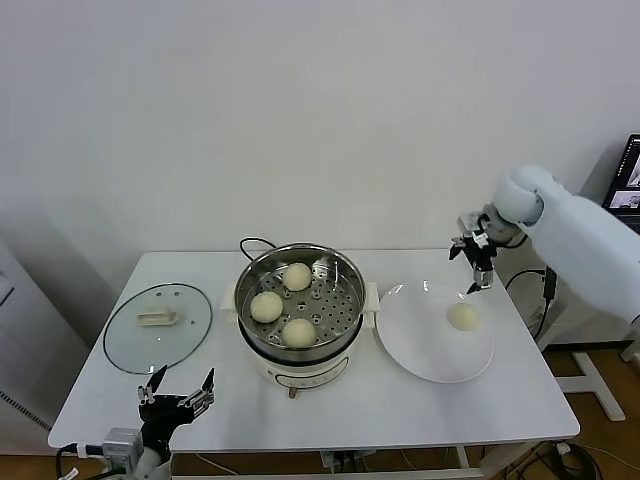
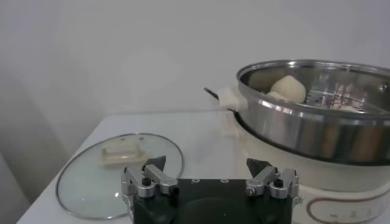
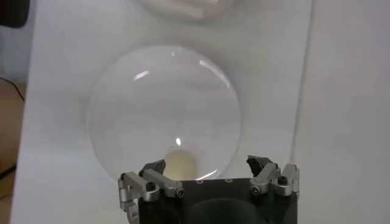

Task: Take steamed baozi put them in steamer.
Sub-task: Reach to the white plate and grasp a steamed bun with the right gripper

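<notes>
Left gripper (image 1: 177, 391) sits parked at the table's (image 1: 400, 400) near edge, in front of the steamer (image 1: 299, 312) and off to its left, jaws spread wide with nothing in them. The steamer is mid-table with three baozi (image 1: 266, 306) on its perforated tray. The glass lid (image 1: 158, 327) lies flat left of the steamer. Right beside the steamer on the other side is the plate (image 1: 415, 340), with the last bun (image 1: 462, 316) on it, toward the side away from the steamer. Right gripper (image 1: 476, 262) hangs above that bun, wide open and empty.
</notes>
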Robot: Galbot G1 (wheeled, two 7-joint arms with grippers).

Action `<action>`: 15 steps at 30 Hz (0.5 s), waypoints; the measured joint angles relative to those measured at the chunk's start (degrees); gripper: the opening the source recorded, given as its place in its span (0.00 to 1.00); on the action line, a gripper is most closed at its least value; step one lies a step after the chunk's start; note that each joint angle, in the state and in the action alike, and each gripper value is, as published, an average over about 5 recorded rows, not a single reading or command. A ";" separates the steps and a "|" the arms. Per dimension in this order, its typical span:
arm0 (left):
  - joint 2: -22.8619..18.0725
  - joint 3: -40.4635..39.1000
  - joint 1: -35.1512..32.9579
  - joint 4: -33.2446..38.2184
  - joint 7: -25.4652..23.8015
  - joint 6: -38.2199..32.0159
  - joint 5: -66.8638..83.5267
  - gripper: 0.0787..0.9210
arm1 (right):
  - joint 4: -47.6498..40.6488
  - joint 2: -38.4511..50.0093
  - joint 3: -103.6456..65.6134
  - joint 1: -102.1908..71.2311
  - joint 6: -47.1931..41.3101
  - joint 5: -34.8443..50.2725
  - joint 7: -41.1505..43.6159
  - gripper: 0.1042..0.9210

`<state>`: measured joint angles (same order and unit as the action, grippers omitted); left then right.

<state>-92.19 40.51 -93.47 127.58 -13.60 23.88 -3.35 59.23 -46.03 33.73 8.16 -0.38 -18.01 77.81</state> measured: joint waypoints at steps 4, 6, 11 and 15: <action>0.00 0.00 -0.01 0.12 -0.08 0.26 0.04 0.88 | -3.92 -1.56 -4.59 -4.13 2.65 -3.82 -0.28 0.88; 0.00 0.05 -0.10 0.14 -0.12 0.29 0.05 0.88 | -5.59 -2.27 -6.55 -5.88 3.69 -5.53 -0.56 0.88; 0.00 0.32 -0.44 0.15 -0.13 0.29 0.13 0.88 | -9.16 -3.91 -10.75 -9.50 5.97 -9.46 -2.39 0.88; 0.00 0.39 -0.56 0.15 -0.13 0.30 0.21 0.88 | -11.57 -5.13 -13.51 -11.19 7.56 -12.14 -4.46 0.88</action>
<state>-92.20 40.91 -94.02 127.73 -13.73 24.18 -3.14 47.66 -51.16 20.21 -3.03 7.18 -30.16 73.36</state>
